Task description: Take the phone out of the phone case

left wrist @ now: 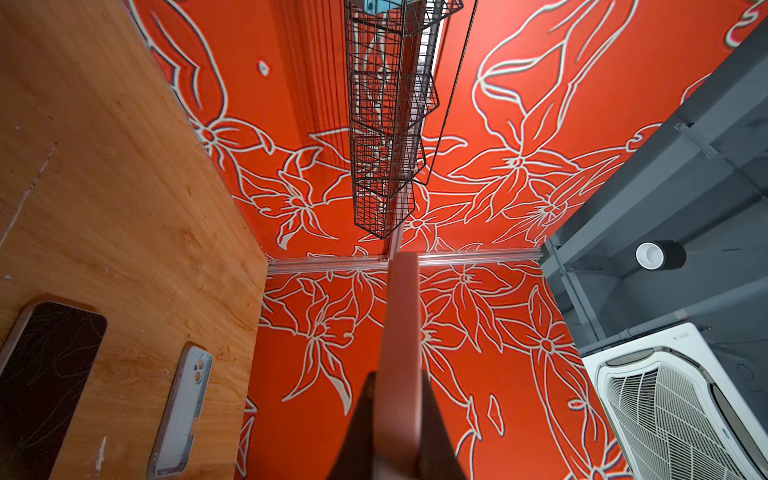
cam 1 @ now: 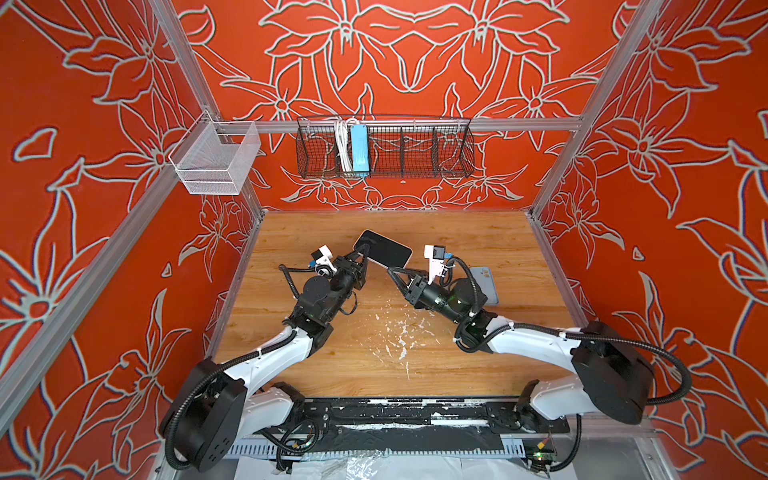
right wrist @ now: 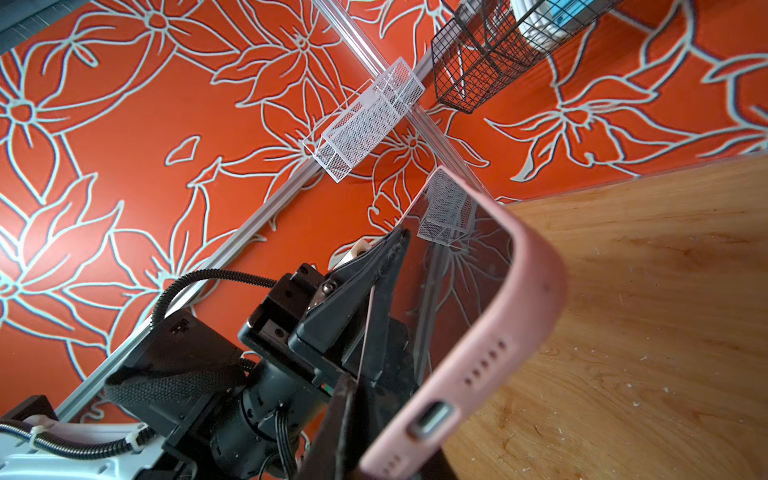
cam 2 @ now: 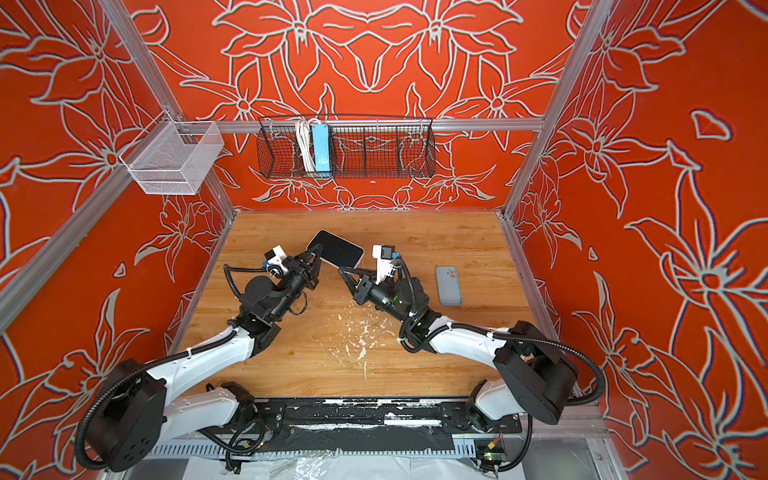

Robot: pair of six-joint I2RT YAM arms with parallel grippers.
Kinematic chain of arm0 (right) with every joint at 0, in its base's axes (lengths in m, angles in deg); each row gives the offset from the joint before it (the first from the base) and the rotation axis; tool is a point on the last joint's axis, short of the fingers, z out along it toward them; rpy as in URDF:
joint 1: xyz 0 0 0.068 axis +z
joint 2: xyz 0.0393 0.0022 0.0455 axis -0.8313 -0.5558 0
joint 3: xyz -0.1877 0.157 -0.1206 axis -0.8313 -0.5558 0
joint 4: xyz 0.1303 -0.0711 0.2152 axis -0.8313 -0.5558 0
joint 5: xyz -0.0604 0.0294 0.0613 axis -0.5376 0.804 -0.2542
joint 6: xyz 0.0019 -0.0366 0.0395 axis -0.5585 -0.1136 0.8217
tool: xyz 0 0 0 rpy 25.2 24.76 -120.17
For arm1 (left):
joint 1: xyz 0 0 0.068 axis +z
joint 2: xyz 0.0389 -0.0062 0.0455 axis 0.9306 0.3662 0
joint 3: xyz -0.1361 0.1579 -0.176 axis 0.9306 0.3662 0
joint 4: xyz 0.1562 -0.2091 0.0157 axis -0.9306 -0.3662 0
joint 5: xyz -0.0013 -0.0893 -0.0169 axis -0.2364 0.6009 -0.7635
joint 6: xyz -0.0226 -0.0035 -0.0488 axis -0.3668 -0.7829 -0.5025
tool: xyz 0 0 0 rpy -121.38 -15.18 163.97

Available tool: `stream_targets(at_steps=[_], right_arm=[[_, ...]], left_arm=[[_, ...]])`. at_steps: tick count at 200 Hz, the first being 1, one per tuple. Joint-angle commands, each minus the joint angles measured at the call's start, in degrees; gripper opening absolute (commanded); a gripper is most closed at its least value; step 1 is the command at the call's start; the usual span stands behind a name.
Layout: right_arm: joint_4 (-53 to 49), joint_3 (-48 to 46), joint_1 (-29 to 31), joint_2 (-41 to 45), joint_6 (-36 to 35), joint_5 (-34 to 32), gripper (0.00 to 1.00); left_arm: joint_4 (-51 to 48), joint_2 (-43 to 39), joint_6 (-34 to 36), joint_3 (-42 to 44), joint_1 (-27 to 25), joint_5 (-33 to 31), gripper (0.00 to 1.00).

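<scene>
My left gripper (cam 1: 365,251) pinches the long edge of the pink case (right wrist: 523,316) and holds it in the air above the table (cam 1: 478,237). The phone (cam 1: 384,249) is not yet out of it. The right gripper (cam 1: 392,271) sits at the lower corner with its jaws almost together, but I cannot tell if they catch the rim. I would peel only the case lip there, never the glass.

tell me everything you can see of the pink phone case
The pink, matte, rubbery-looking phone case wraps a glossy black-screened phone seated inside. Its bottom edge shows a port slot and small holes. It hangs tilted above the wooden table; the left gripper clamps one long side in its jaws, and the right gripper meets a bottom corner.
</scene>
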Motion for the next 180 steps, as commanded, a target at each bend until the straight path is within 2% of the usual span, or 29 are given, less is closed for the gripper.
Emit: stream_targets(at_steps=[1, 78, 180], right_arm=[[-4.47, 0.41, 0.55, -0.59, -8.37, 0.11, 0.16], [-6.77, 0.32, 0.55, -1.93, -15.67, 0.89, 0.15], [-8.61, -0.59, 0.38, -2.09, -23.16, 5.23, 0.17]], left_arm=[[0.26, -2.41, -0.96, -2.91, -0.79, 1.44, 0.00], [-1.80, -3.48, -4.32, -4.66, -0.78, 2.93, 0.00], [1.45, -2.12, -10.27, -6.71, -0.79, 4.10, 0.00]])
